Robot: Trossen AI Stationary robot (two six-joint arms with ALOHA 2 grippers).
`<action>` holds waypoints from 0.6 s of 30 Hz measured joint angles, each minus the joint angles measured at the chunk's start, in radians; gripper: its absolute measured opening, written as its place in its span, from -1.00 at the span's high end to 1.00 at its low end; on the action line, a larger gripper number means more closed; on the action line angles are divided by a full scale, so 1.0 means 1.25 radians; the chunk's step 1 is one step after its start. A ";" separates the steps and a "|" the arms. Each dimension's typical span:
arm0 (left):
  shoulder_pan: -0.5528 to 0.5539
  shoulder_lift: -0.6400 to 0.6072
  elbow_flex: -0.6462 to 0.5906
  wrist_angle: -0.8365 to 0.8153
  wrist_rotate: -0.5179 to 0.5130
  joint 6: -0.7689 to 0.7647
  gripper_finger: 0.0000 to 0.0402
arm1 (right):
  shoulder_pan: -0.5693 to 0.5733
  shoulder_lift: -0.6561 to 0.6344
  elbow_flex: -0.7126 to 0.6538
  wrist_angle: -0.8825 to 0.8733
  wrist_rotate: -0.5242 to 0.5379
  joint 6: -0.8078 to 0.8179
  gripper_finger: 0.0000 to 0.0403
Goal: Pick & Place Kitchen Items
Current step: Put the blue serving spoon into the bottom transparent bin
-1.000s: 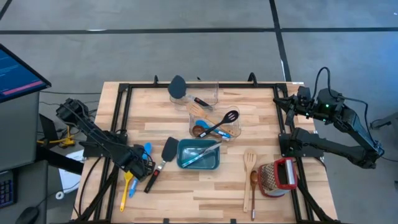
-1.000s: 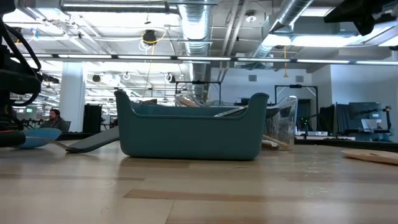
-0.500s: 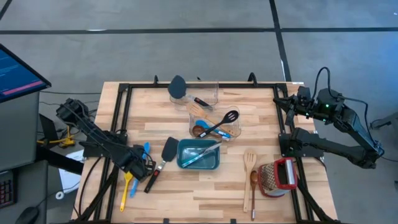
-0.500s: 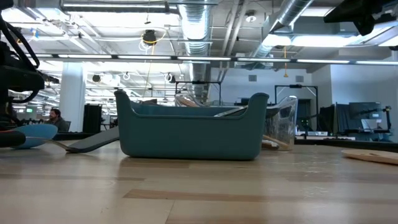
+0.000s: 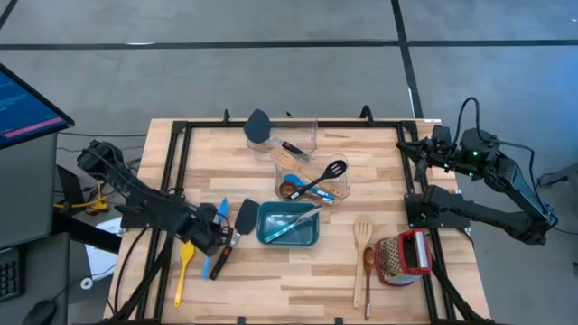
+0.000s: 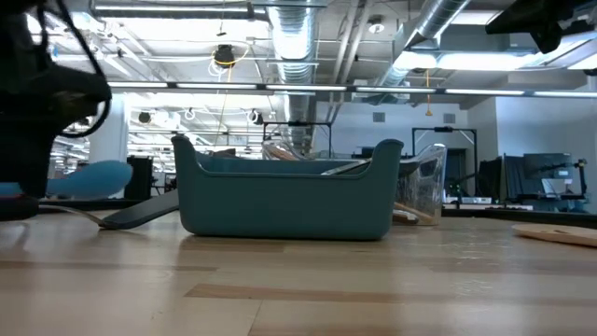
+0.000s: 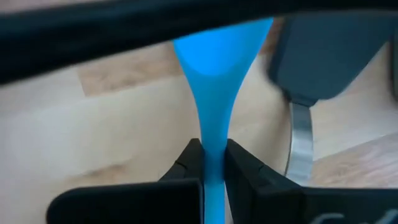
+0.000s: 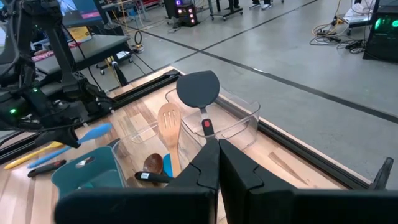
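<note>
1. A blue spoon (image 5: pixel 217 242) hangs above the bench (image 5: pixel 271 289), just left of a black spatula (image 5: pixel 237 231) and the teal tub (image 5: pixel 289 240).
2. The left end effector (image 7: pixel 211 163) is clamped on the spoon's handle, its bowl pointing away from the fingers.
3. A yellow spoon (image 5: pixel 182 273) lies on the bench near the left edge.
4. The right end effector (image 8: pixel 217 163) waits, fingers together, above the bench's right edge.
</note>
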 joint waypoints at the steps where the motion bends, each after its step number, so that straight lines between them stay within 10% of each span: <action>1: 0.009 -0.011 0.000 -0.001 0.002 0.022 0.95 | 0.000 0.000 0.000 0.000 0.000 0.000 1.00; 18: 0.225 -0.127 0.049 -0.083 0.003 0.352 0.95 | 0.000 0.000 0.000 0.000 0.000 0.000 1.00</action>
